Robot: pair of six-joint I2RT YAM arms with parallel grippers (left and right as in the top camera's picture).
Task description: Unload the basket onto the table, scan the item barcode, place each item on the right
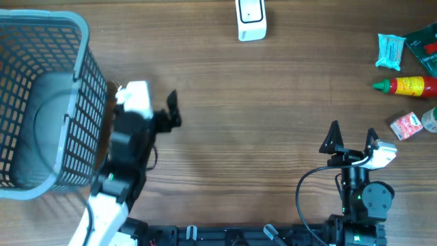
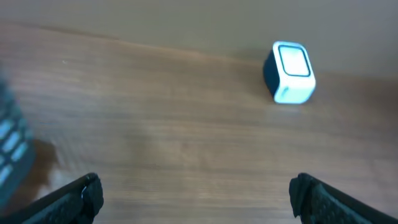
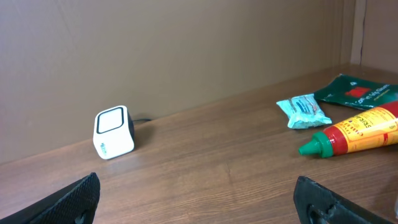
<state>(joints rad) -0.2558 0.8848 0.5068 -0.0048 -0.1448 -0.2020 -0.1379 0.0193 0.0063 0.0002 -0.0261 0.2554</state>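
One grey basket [image 1: 48, 18] fills nine o'clock. Beside it the left gripper [image 2: 196, 196], and at five o'clock the right gripper [image 1: 352, 131], both gape empty. Ketchup bottle [image 1: 410, 85] lies at three, white scanner [image 1: 250, 19] at twelve, teal packet [image 1: 390, 52] at two.

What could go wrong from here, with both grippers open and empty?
The items lie crowded at the right: reaching for the sauce bottle could nudge the teal packet or the small pink box. The bottle lies on its side and might roll. The left arm sits close against the basket and could bump it.
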